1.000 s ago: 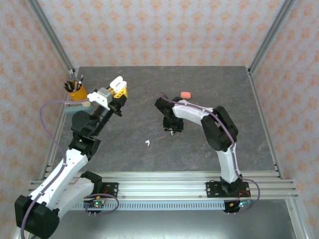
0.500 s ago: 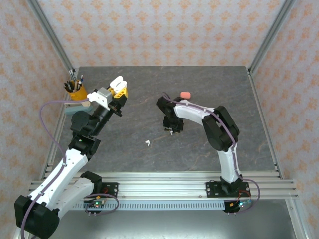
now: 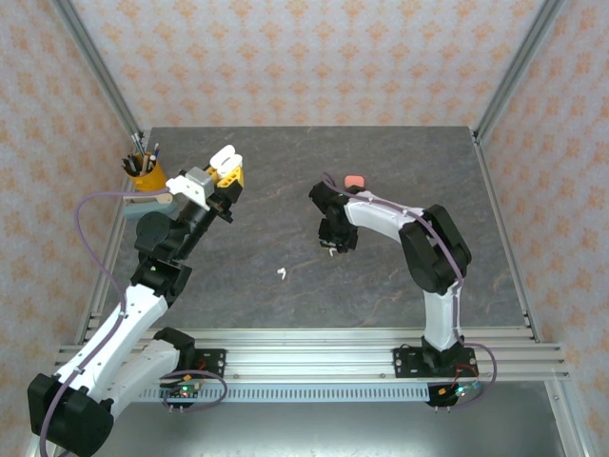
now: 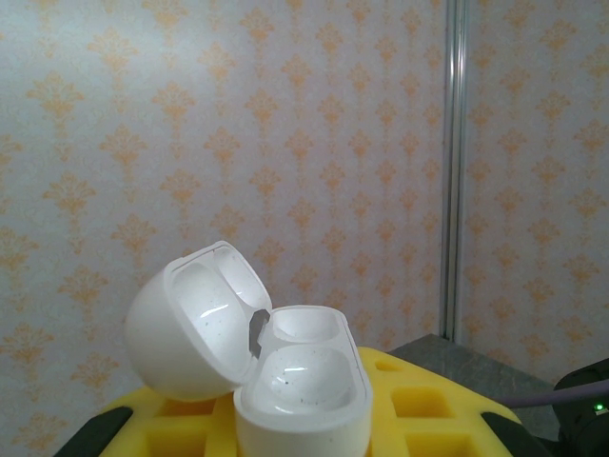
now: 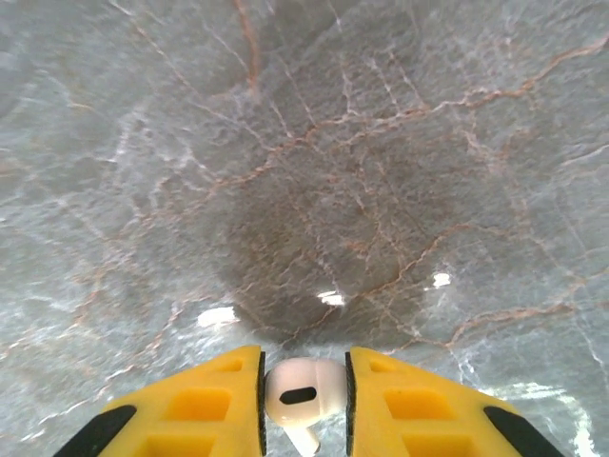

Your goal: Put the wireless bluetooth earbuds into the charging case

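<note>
Marbled table [image 3: 381, 286], white earbud [image 3: 281, 273], white case [image 3: 354, 181]

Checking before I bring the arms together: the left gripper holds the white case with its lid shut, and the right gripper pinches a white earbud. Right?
Not quite. The lid of the white case in the left gripper is open and hinged back, as the left wrist view shows. The rest holds: the right gripper pinches a white earbud between its pads.

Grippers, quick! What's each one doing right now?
Left gripper: closed, holding the open white charging case.
Right gripper: closed on a white earbud.
</note>
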